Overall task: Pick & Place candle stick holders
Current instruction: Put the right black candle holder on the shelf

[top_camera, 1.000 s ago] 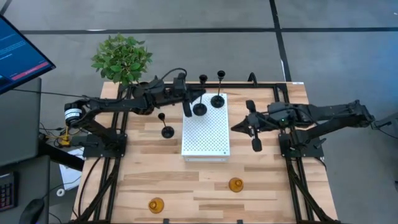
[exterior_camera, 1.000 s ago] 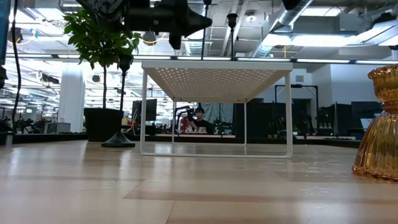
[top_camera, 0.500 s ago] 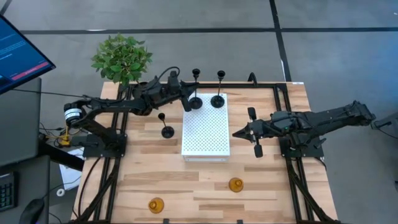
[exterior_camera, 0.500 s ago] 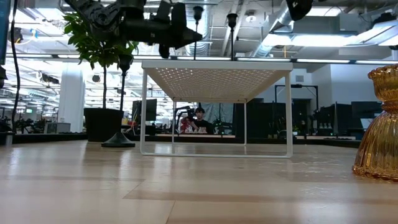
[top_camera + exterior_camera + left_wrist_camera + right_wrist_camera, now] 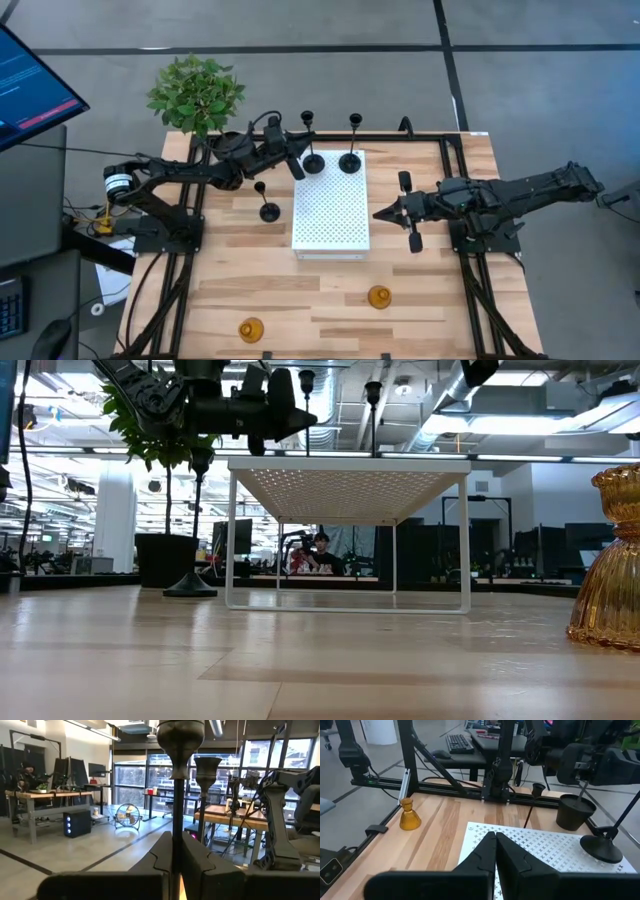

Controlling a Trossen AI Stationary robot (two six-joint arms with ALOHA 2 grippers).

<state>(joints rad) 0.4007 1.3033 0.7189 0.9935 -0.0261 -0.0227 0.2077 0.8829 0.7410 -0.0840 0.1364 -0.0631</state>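
place: open-plan robotics lab/office | evidence: wooden bench (image 5: pixel 300 290) on black frame | desks with monitors (image 5: pixel 70 770) | exposed ceiling ducts (image 5: pixel 480 400) | seated person (image 5: pixel 318 552) behind

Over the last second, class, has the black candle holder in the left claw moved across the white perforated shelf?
Yes. Held in the left claw, the black candle holder has slid along the white perforated shelf toward its back left corner, away from the second holder.
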